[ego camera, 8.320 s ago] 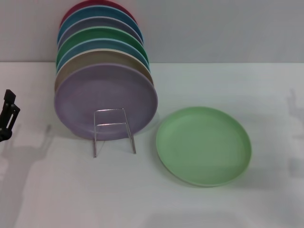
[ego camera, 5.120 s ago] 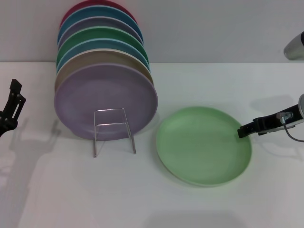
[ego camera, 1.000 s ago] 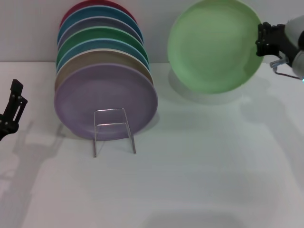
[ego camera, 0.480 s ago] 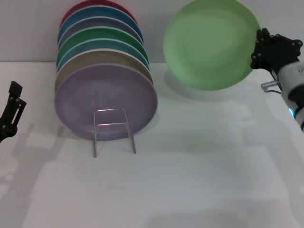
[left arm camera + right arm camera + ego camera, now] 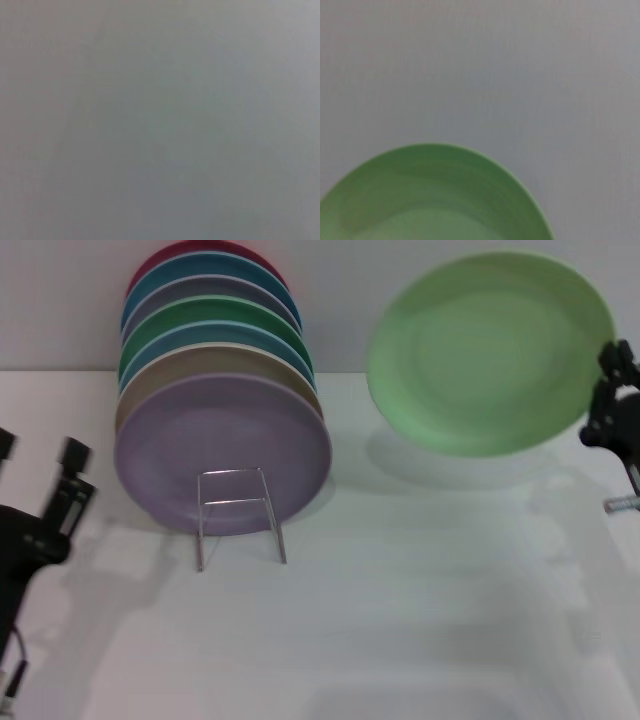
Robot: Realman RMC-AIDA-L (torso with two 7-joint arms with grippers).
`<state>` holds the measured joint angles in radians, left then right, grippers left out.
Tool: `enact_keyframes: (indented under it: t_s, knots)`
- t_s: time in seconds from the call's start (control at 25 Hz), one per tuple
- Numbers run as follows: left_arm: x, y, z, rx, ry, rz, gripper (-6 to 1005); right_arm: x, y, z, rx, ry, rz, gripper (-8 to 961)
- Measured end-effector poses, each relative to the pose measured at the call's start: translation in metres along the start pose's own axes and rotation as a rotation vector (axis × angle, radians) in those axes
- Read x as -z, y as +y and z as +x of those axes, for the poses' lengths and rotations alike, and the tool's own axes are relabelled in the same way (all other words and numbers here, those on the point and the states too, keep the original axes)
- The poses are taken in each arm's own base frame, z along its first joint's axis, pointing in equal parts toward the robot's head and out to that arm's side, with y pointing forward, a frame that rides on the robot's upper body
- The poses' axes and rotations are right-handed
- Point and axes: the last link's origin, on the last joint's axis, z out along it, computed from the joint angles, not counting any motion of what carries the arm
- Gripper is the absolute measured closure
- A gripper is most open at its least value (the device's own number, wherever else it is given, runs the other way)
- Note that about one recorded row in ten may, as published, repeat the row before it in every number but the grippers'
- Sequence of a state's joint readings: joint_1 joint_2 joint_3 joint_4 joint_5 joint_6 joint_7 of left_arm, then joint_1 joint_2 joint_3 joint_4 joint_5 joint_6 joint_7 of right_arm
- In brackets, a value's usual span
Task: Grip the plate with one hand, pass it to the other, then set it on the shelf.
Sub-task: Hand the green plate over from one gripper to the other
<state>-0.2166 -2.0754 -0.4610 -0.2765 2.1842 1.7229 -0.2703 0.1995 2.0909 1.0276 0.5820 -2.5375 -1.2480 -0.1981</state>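
Observation:
The light mint-green plate (image 5: pixel 490 350) is held up in the air at the right, tilted with its face toward me, above the white table (image 5: pixel 400 590). My right gripper (image 5: pixel 608 362) is shut on its right rim. The plate's rim also shows in the right wrist view (image 5: pixel 430 200). My left gripper (image 5: pixel 38 454) is at the left edge, left of the rack, open and empty. The silver wire shelf (image 5: pixel 238 512) stands at the left centre, its small looped front sticking out before the plates. The left wrist view shows only plain grey.
Several upright plates fill the shelf, with a lilac plate (image 5: pixel 222 450) at the front and a darker green plate (image 5: pixel 215 310) farther back. A grey wall (image 5: pixel 400 280) rises behind the table.
The plate and my right gripper have shifted to the right, and the plate has been lifted off the table. My left gripper has moved right and up, farther into view.

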Motion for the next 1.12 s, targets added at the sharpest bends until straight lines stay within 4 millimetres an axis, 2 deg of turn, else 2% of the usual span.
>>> enact_keyframes:
  t_s: [0.08, 0.28, 0.52, 0.76, 1.12]
  knots:
    - [0.001, 0.014, -0.005, 0.022, -0.022, -0.058, 263, 0.016, 0.002, -0.002, -0.008, -0.017, 0.006, 941]
    - [0.002, 0.031, -0.012, 0.013, -0.063, -0.123, 265, 0.055, 0.017, -0.011, 0.015, -0.05, 0.02, 941]
    - [0.001, 0.049, -0.023, -0.022, -0.113, -0.17, 267, 0.075, 0.04, -0.02, 0.097, -0.058, 0.029, 942]
    - [-0.002, 0.057, -0.032, -0.044, -0.168, -0.178, 269, 0.084, 0.055, -0.021, 0.165, -0.042, 0.021, 941]
    - [-0.006, 0.064, -0.038, -0.072, -0.199, -0.2, 272, 0.079, 0.068, -0.024, 0.228, -0.049, -0.026, 940]
